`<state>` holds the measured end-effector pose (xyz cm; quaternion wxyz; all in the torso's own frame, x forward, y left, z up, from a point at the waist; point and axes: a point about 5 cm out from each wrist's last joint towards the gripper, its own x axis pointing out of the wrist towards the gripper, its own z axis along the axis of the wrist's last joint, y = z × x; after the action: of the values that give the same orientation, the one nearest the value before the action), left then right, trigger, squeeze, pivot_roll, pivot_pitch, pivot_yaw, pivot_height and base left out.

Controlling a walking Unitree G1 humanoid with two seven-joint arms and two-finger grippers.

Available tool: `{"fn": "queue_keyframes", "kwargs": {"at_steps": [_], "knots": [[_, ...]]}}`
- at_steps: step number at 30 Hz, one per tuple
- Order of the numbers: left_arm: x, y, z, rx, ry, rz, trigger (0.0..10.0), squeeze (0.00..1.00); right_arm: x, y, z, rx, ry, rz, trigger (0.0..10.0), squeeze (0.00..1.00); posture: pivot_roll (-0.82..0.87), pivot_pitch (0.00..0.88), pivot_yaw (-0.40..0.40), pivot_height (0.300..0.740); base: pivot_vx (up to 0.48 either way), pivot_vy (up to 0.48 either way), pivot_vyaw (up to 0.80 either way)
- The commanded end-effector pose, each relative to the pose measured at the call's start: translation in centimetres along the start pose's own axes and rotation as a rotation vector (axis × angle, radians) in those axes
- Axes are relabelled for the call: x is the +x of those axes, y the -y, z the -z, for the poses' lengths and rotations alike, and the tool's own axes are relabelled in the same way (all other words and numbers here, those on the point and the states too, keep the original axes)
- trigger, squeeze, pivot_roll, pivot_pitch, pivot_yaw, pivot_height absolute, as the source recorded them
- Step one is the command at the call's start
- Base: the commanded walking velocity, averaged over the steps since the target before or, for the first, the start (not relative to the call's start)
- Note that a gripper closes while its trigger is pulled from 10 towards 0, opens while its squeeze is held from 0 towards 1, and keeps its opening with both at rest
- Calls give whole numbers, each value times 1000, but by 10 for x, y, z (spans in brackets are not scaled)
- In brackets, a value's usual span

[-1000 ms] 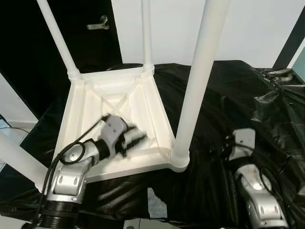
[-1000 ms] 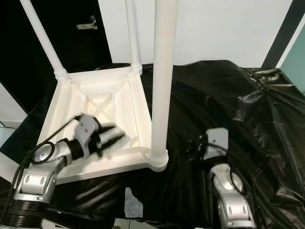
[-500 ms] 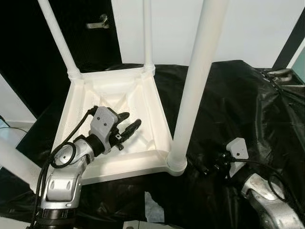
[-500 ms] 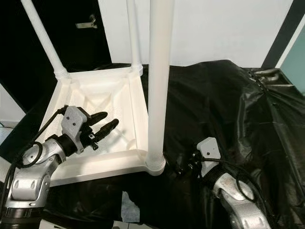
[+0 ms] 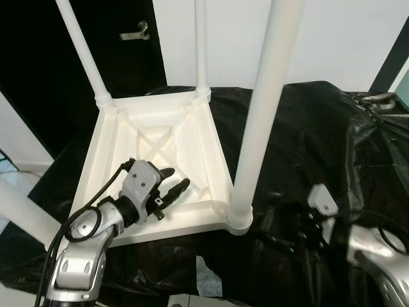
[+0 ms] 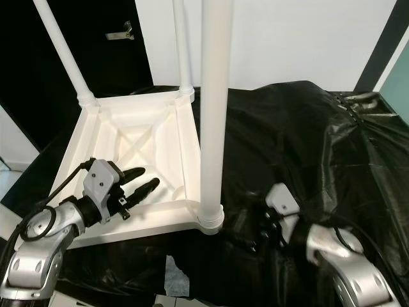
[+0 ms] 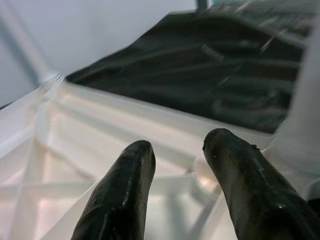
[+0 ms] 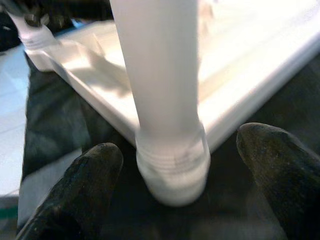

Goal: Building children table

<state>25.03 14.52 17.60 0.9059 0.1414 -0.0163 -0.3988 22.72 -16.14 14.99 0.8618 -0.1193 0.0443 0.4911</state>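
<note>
A white children's table [image 5: 214, 153] lies upside down on black sheeting, legs pointing up. The thick near leg [image 5: 259, 128] stands in its corner socket [image 5: 239, 220]. My left gripper [image 5: 174, 180] hovers open just above the ribbed underside, near the front rim, with nothing between its fingers [image 7: 127, 185]. My right gripper [image 6: 261, 235] is low on the sheeting to the right of the near leg. It is open, and the leg's base [image 8: 172, 165] stands just ahead of its two fingers [image 8: 85, 185] without touching them.
Two thin legs rise at the back corners [image 5: 83, 57] [image 5: 200, 45], and another leg [image 5: 22, 214] crosses the left edge. Crumpled black sheeting [image 5: 339, 141] covers the surface to the right. A dark door with a handle [image 5: 135, 33] is behind, and a pale scrap [image 5: 208, 276] lies near the front edge.
My right arm has swung outward and its gripper has turned toward the near leg's base. My left gripper has steadied over the underside and risen slightly toward the front rim.
</note>
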Motion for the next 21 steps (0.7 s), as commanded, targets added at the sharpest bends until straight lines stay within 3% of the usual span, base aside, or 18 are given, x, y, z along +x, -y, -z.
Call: {"fn": "queue_keyframes", "kwargs": {"at_steps": [1, 10, 12, 14, 16, 21], "knots": [[-1, 4, 1, -27, -1, 36, 10000, 0, 8, -1, 3, 8, -10, -35, 10000, 0, 68, 0, 51, 740, 0, 0, 0], [-3, 8, 2, -36, -11, 39, 10000, 0, 46, 11, -2, 0, 48, -71, 10000, 0, 102, 0, 14, 740, 0, 0, 0], [-7, 16, 4, -49, -16, 72, 10000, 0, 63, 17, -1, -15, 50, -62, 10000, 0, 110, 0, 3, 740, 0, 0, 0], [-8, 20, 4, -43, -16, 88, 10000, 0, 66, 18, -1, -15, 50, -61, 10000, 0, 111, 0, 1, 740, 0, 0, 0], [-10, 27, 6, -40, -31, 112, 10000, 0, 70, 22, 0, -12, 57, -54, 0, 0, 121, 0, -11, 740, 0, 0, 0], [-9, 31, 7, -43, -38, 120, 10000, 0, 71, 23, 2, -10, 54, -50, 0, 0, 125, 0, -17, 740, 0, 0, 0]]}}
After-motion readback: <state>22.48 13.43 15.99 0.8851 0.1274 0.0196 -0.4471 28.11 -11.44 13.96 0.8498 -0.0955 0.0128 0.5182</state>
